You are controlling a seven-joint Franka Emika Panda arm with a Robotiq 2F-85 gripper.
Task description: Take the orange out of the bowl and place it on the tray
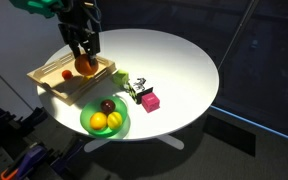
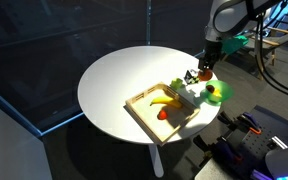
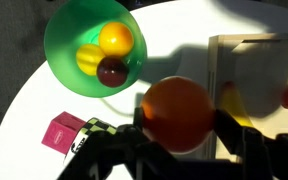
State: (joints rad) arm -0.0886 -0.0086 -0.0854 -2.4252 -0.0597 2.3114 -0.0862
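The black two-fingered gripper (image 1: 84,62) is clamped around the smooth, round, deep-orange fruit (image 3: 179,112), holding it high above the table, between the light wooden rectangular tray (image 3: 254,65) and the bowl. Beside the tray on the round white table (image 1: 174,55) sits the bright green shallow bowl (image 3: 69,35). It contains a yellow fruit (image 3: 88,58), a dark red fruit (image 3: 111,72) and a yellow-orange fruit (image 3: 116,38).

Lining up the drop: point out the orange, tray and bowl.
orange (image 3: 179,112), wrist view, centre of its skin.
tray (image 3: 259,62), wrist view, bare patch of floor.
bowl (image 3: 62,35), wrist view, bare left inner wall.
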